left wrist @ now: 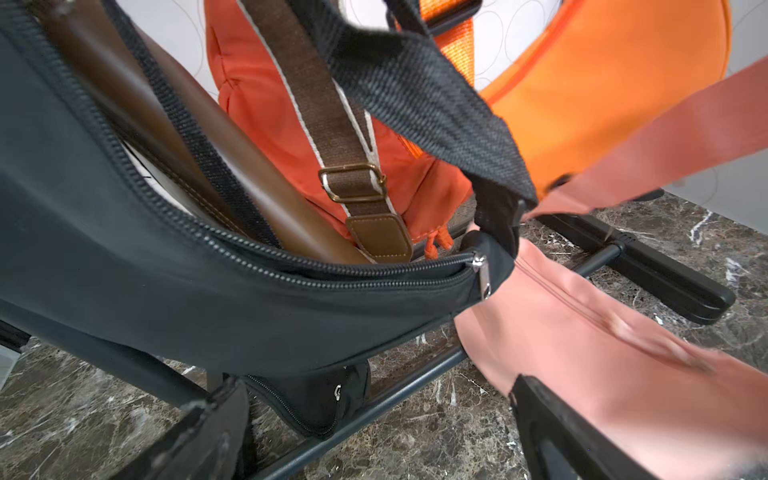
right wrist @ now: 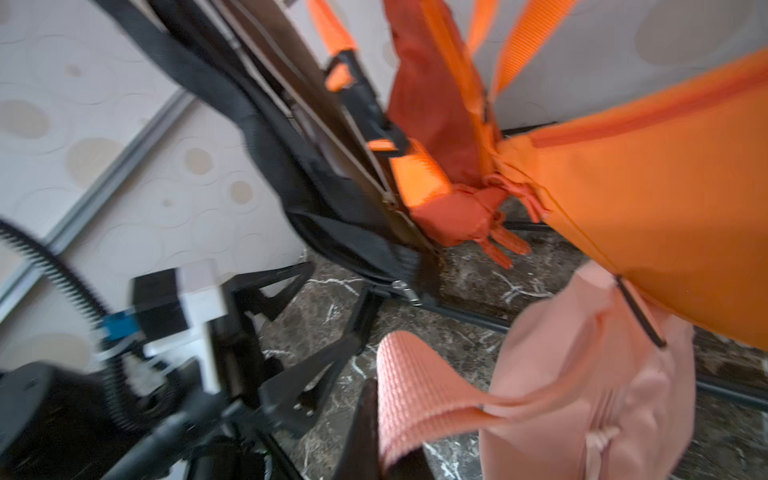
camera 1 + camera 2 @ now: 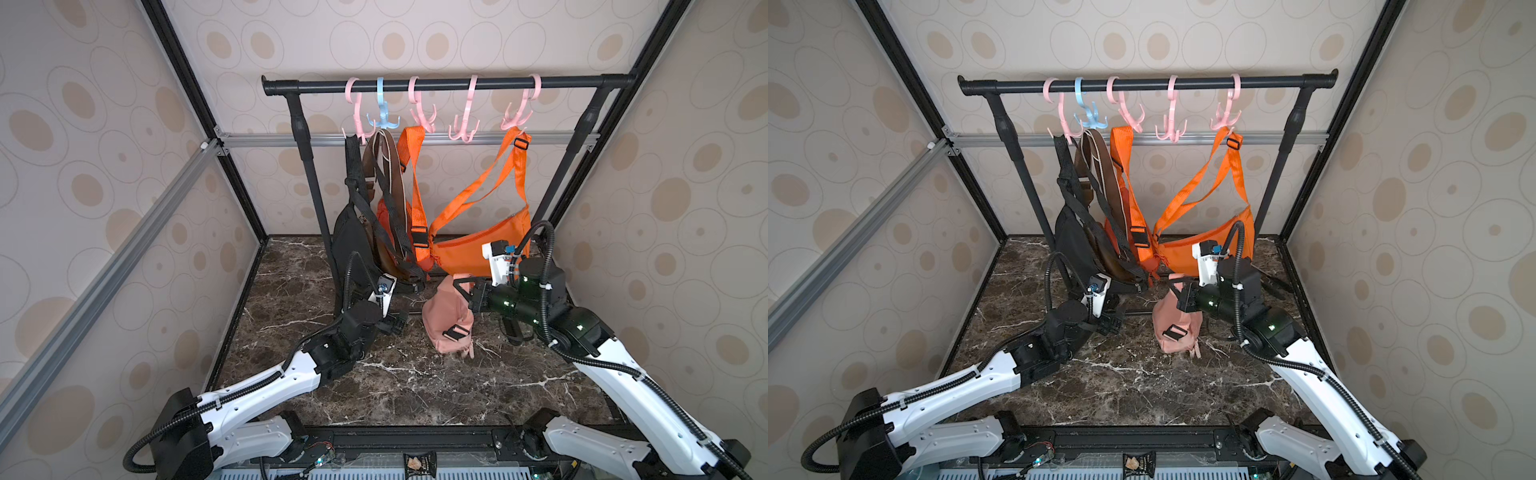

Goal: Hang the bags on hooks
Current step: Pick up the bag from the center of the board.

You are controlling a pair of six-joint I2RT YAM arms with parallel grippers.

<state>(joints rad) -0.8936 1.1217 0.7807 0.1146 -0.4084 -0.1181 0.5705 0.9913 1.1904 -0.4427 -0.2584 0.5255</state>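
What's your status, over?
Left hand open, empty. Right hand shut on strap; pink bag not hung yet. Orange bag crowds overhead.

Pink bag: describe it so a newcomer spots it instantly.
Start at the black rail across the back. Below its hanging bags, near the marble floor, is the pink bag: the only one unhooked, strap pinched by the right gripper.

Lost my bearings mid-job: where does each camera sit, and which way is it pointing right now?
Top views: high above the robot's base, looking forward and down at the rack and hung bags; both arms show.
Left wrist: low on the left arm, facing the black bag; left gripper jaws open at the frame edge.
Right wrist: facing the brighter orange bag; right gripper jaws shut on the pink strap.
Shared: both wrist views show the pink bag.
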